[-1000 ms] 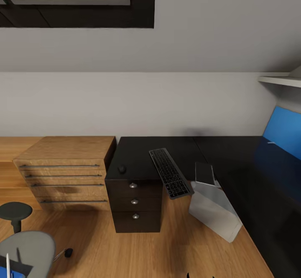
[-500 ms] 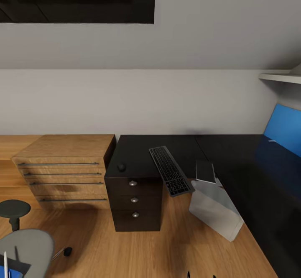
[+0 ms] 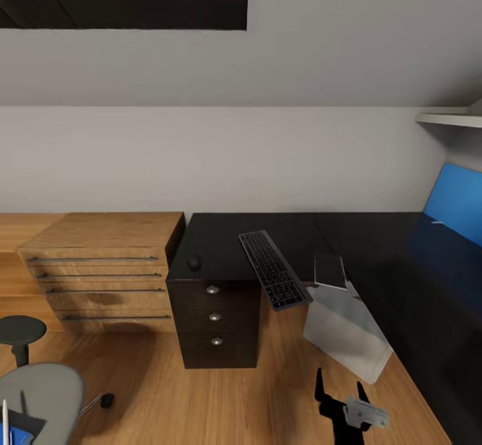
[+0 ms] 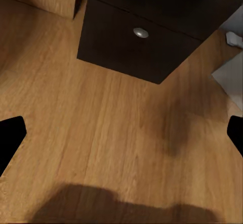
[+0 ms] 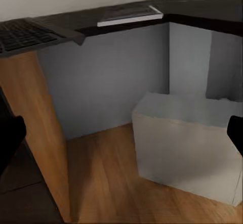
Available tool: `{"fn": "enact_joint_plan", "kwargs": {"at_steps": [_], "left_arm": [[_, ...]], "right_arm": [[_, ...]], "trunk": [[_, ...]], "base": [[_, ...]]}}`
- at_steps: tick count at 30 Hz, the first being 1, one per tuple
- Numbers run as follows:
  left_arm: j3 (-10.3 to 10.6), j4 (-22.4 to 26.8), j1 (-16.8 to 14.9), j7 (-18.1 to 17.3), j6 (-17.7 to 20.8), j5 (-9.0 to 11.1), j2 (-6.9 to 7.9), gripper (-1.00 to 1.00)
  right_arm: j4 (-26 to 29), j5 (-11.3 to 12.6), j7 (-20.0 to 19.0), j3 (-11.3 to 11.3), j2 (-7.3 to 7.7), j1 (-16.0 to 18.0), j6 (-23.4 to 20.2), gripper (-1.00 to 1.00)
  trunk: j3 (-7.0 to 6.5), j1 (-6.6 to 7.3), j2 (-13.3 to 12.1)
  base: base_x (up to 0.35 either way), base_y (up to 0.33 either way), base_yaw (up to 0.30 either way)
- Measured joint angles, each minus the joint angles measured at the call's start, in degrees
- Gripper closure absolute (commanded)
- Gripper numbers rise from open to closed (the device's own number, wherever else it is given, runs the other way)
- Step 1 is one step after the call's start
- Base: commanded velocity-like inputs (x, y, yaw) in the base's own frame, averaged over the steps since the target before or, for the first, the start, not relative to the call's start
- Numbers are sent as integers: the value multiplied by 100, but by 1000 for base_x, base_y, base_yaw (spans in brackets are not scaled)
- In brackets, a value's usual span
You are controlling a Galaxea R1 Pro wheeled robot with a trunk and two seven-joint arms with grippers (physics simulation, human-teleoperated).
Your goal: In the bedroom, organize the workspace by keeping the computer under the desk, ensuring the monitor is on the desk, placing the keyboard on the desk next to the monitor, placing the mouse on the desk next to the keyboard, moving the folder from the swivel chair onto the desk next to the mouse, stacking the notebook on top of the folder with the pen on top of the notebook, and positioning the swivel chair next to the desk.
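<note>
Grey computer (image 3: 348, 332) sits just beyond the right gripper (image 3: 339, 391), whose fingers are spread, holding nothing.

**Right gripper raised, both sets of fingers spread**

The right gripper (image 3: 339, 381) is reaching forward low in the head view, its two dark fingers (image 3: 319, 383) pointing up and standing apart. In each wrist view the black fingertips (image 5: 10, 138) are sitting wide at opposite edges; the left gripper (image 4: 121, 133) is facing downward, jaws parted.
</note>
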State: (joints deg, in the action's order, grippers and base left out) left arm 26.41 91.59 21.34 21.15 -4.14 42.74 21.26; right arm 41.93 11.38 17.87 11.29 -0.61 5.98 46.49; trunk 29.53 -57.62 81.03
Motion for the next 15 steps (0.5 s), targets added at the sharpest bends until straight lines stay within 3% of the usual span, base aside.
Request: {"fn": "enact_joint_plan", "kwargs": {"at_steps": [1,2,3,5,6,7,9,10,11,12,13,14,15], "left_arm": [[3,43,-125,270,183,-102,-203,-100],[-4,86,-463,666,702,-192,-589,-100],[-34,99,-671,830,1014,-227,-782,-100],[-76,110,-959,1021,1404,-258,-1014,-100],[-111,117,-1457,1378,1912,-285,-1519,-100],[-117,120,-1728,1536,2099,-307,-1735,-100],[-123,119,-2007,1851,2505,-327,-2027,-100],[-106,52,-2183,2085,2901,-323,-2302,-100],[-103,-8,-2209,2107,2955,-331,-2343,-100],[-107,-38,-2216,2110,2971,-333,-2350,-100],[-157,-238,-2238,2127,3007,-343,-2302,-100],[-171,-270,-2240,2130,3005,-352,-2253,-100],[-178,-279,-2241,2133,3002,-354,-2198,-100]], "right_arm": [[247,151,-17,4,11,-1,-124,-100],[770,289,-14,5,27,-1,-478,-100],[1105,389,-9,-3,32,-2,-741,-100],[1562,656,-3,-14,61,-3,-1239,-100],[2306,1744,-70,-48,312,-2,-2500,-100],[2561,2223,-171,-67,442,-2,-2936,-100],[2871,3166,-498,-161,661,11,-3624,-100],[2975,4753,-1024,-586,920,129,-4856,-100],[2910,5288,-1120,-779,975,226,-5323,-100],[2862,5471,-1150,-863,989,281,-5523,-100],[2509,6340,-1245,-1571,1035,654,-6415,-100],[2457,6474,-1259,-1787,1034,722,-6528,-100],[2415,6528,-1263,-1852,1024,753,-6566,-100]], "trunk": [[18,-22,40],[34,-44,80],[53,-66,120],[89,-110,200],[106,-132,240],[125,-154,280],[162,-198,361],[177,-220,400],[196,-242,440],[214,-264,480],[231,-286,520],[250,-308,561],[268,-330,601]], "base": [[0,0,0],[0,0,0],[0,0,0],[0,0,0],[0,0,0],[0,0,0],[0,0,0],[0,0,0],[0,0,0],[0,0,0],[0,0,0],[0,0,0],[0,0,0]]}}
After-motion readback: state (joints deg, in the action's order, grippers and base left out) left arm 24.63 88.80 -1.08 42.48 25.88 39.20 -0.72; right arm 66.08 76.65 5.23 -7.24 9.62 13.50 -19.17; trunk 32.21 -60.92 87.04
